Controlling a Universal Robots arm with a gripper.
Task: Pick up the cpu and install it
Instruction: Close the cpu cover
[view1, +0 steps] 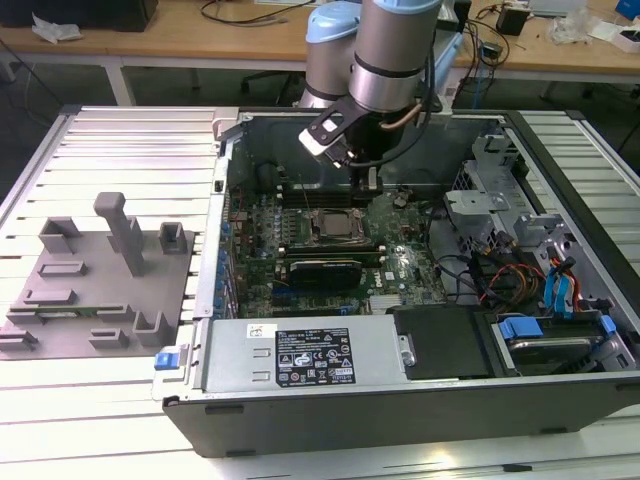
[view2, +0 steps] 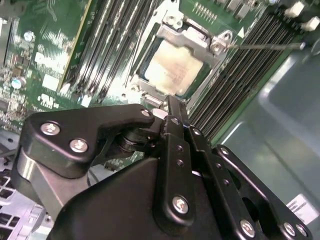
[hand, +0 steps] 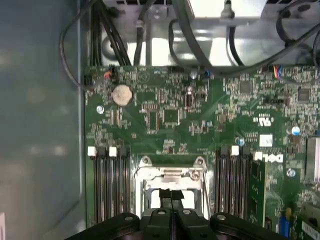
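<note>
Jaws closed, empty, near seated cpu (view2: 172, 67).

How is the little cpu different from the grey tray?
The cpu is tiny and silvery; the tray is much bigger and dull grey. The cpu is flat; the tray has blocks and a tall post sticking up. The cpu sits in the socket inside the computer; the tray lies outside it, at the exterior view's left. Both are squarish.

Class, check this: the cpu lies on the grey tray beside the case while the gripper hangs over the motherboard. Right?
No: the second wrist view shows the cpu seated in the motherboard socket instead. The gripper does hang over the motherboard.
</note>
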